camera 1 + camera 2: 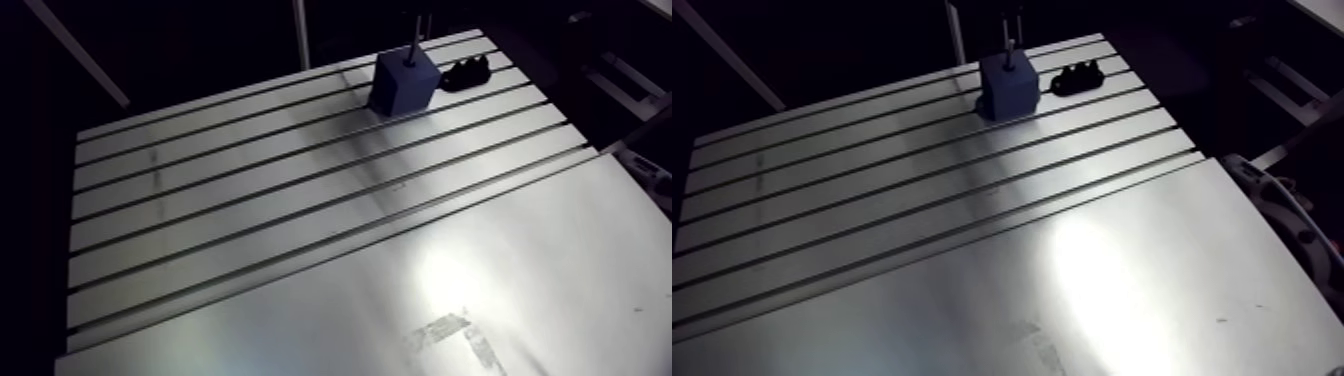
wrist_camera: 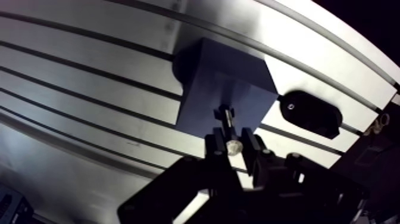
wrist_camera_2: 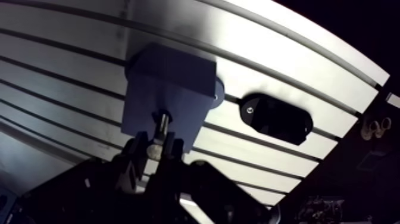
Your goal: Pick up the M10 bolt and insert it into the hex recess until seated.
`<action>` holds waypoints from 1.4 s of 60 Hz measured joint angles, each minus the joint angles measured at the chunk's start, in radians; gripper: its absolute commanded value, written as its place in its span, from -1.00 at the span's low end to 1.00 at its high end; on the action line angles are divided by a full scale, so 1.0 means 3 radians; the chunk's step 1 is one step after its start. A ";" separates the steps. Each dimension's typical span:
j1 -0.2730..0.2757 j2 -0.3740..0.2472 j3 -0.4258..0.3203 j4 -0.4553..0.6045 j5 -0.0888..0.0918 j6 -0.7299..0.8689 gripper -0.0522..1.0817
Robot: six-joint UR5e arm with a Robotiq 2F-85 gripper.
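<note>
Hand (image 2: 233, 145) tight around bolt (image 2: 225, 121), its far end in recess (image 2: 225, 111) of blue block (image 2: 223, 80).

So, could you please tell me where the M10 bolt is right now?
In the wrist view the M10 bolt is gripped in the claw, its far end at the top face of the blue block; a black part lies beside that block.
</note>
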 measured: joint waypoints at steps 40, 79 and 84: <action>-0.0003 0.0002 0.0015 -0.0036 0.0004 -0.0001 0.39; 0.0002 0.0021 0.0017 -0.0037 0.0005 0.0000 0.39; 0.0003 0.0022 0.0016 -0.0037 0.0005 0.0001 0.39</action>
